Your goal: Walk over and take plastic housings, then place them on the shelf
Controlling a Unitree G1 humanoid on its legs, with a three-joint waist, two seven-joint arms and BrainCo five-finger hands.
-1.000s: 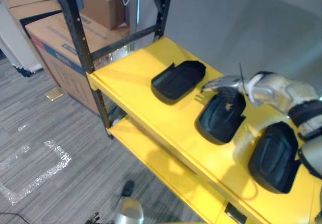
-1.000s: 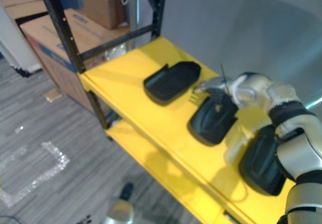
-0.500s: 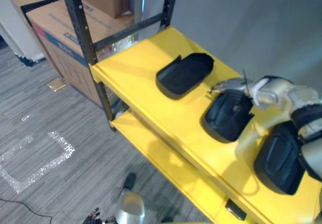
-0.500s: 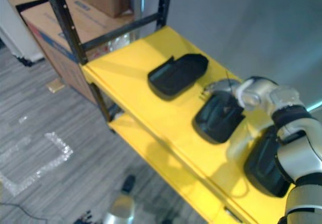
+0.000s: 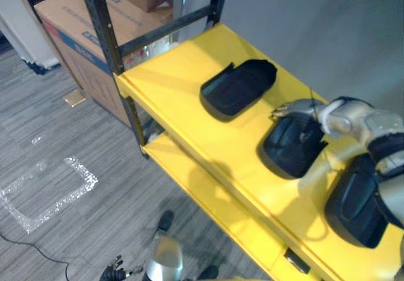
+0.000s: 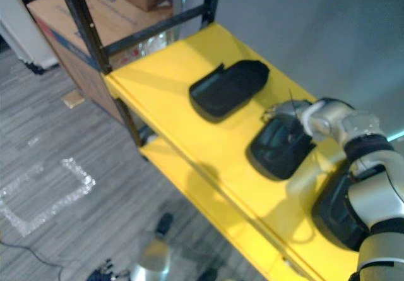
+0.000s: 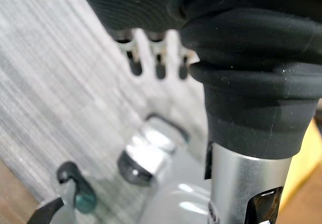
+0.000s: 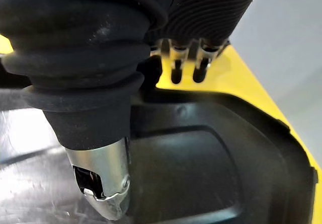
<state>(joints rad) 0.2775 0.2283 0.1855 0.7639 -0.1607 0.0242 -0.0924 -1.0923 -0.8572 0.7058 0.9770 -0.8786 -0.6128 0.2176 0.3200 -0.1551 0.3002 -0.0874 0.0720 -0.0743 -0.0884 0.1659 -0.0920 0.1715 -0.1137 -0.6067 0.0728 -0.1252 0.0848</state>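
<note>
Touching far edge, mid housing [image 5: 290, 151]: rt hand [image 5: 319, 110]

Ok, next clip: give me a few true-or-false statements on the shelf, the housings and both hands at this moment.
1. Three black housings lie on the yellow shelf's top level. True.
2. The right hand reaches over the middle housing. True.
3. The left hand holds a housing. False: it hangs open above the floor, holding nothing.
4. The housings are stacked. False: they lie side by side in a row.
5. The cardboard boxes stand on the shelf's top level. False: they stand beside it, off the shelf.
</note>
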